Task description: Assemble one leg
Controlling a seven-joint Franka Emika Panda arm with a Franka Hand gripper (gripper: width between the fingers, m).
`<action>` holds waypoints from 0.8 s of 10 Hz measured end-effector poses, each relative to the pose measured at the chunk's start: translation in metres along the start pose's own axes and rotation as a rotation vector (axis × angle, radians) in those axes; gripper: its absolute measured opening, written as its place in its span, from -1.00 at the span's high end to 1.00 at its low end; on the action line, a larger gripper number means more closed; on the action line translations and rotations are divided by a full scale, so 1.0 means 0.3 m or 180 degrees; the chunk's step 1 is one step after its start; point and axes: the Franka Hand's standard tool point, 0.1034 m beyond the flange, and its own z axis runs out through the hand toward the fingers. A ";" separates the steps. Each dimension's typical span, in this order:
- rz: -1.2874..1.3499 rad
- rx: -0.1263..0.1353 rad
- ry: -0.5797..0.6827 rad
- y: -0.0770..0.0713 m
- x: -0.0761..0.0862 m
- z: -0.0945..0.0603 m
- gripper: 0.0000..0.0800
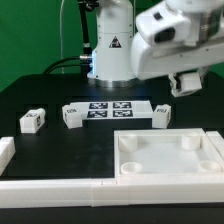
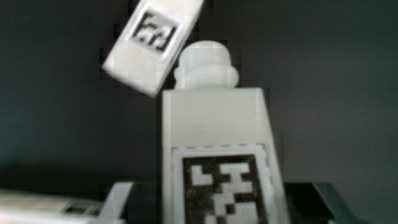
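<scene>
Leg [image 2: 214,125] is clamped between the gripper [image 2: 217,192] fingers and held above the black table [image 1: 40,95] on the exterior view's right. Its threaded tip points away from the wrist. Big white tray piece [image 1: 165,172] lies at the front right in that view. Marker board [image 1: 108,108] sits mid-table. Spare legs [image 1: 73,116] lie loose: one at each end of the board, a third further left.

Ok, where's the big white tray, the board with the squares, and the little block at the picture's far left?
big white tray [image 1: 165,155], exterior view, its bare middle floor.
marker board [image 1: 110,110], exterior view, its middle.
little block [image 1: 32,121], exterior view, its tagged face.
</scene>
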 end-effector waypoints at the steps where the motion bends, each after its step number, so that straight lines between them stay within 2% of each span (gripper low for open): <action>1: -0.0007 -0.0035 0.0231 0.001 0.003 0.012 0.27; 4: -0.0035 -0.0153 0.1185 0.026 0.027 0.011 0.27; 5: -0.0070 -0.0178 0.1312 0.033 0.024 0.017 0.27; 6: -0.0339 -0.0286 0.1615 0.072 0.076 -0.020 0.27; 7: -0.0338 -0.0264 0.1550 0.079 0.105 -0.033 0.27; 8: -0.0384 -0.0238 0.1541 0.063 0.173 -0.085 0.27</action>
